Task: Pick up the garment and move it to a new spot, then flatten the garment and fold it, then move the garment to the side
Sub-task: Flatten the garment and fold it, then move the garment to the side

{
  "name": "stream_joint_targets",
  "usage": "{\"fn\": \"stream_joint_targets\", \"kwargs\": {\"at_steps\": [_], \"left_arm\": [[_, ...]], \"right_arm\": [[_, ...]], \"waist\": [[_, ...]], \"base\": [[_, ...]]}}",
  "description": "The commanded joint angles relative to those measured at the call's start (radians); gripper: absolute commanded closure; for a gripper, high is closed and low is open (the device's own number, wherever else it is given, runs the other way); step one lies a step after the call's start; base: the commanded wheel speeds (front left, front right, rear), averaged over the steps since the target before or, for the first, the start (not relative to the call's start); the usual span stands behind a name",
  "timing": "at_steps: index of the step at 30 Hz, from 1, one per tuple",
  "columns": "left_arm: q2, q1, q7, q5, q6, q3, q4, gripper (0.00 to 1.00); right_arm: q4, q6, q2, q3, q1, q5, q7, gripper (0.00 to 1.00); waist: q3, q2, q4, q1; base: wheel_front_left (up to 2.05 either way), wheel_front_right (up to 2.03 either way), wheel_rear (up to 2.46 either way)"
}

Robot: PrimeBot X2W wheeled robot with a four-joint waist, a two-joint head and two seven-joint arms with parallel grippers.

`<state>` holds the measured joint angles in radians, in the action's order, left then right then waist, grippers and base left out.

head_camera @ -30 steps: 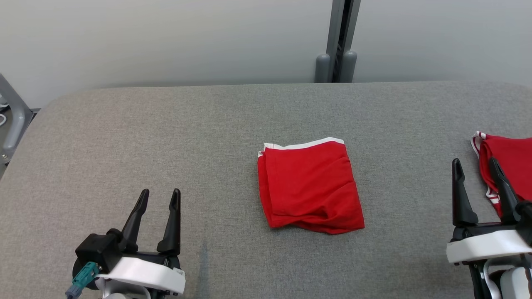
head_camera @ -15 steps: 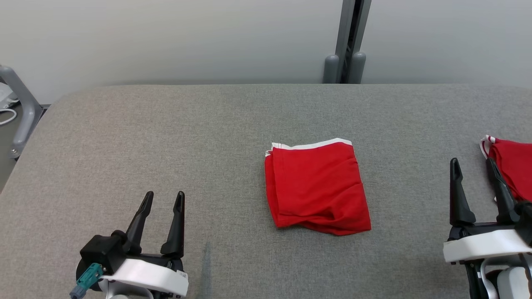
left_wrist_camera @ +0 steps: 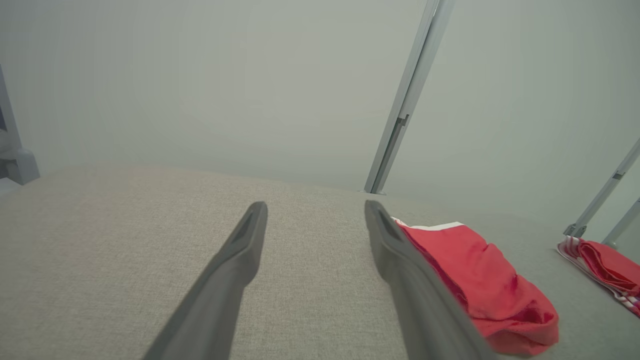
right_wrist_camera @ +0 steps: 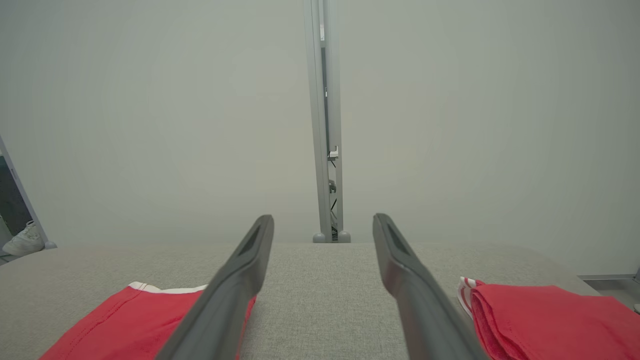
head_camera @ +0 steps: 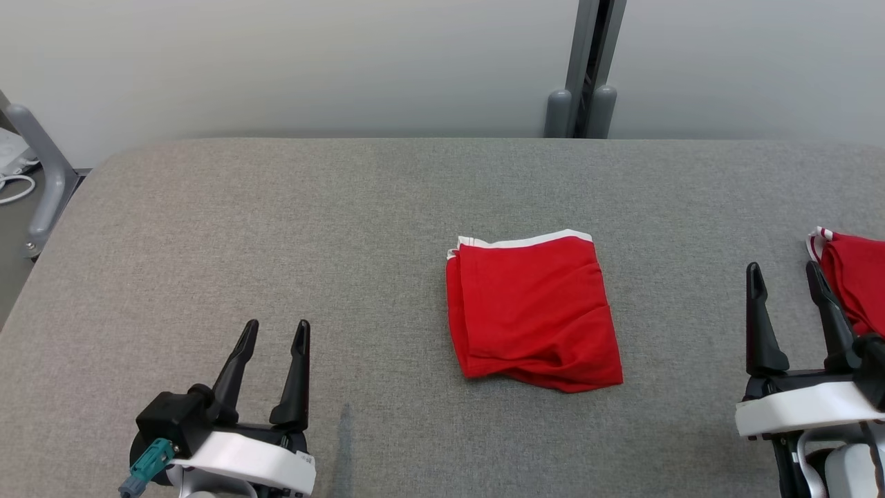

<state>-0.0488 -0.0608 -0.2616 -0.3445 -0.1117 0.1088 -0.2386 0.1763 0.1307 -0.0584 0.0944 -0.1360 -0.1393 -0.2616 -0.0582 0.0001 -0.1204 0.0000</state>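
Grey fabric table bears red garment; pale wall.

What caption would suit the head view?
Open left gripper and right gripper flank a folded red garment on a gray table.

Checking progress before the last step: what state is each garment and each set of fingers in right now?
Middle garment: folded, lying on the table, nothing touching it.
Right garment: looks folded, at the table's right edge, partly out of frame.
Left fingers: open, empty.
Right fingers: open, empty.
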Motion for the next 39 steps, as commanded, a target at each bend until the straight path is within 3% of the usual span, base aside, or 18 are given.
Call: {"fn": "stream_joint_targets", "kwargs": {"at_steps": [1, 39], "left_arm": [[-0.004, 0.000, -0.003, -0.002, 0.005, -0.001, -0.001, 0.00], [-0.004, 0.016, -0.003, 0.005, 0.000, 0.002, -0.011, 0.00]], "right_arm": [[0.000, 0.000, -0.001, 0.002, -0.004, 0.004, -0.006, 0.00], [0.017, 0.000, -0.008, -0.019, 0.014, -0.001, -0.006, 0.00]], "waist": [[0.001, -0.0001, -0.001, 0.0000], [0.024, -0.0001, -0.015, 0.0000]], "base": [[0.00, 0.00, 0.00], [0.00, 0.00, 0.00]]}}
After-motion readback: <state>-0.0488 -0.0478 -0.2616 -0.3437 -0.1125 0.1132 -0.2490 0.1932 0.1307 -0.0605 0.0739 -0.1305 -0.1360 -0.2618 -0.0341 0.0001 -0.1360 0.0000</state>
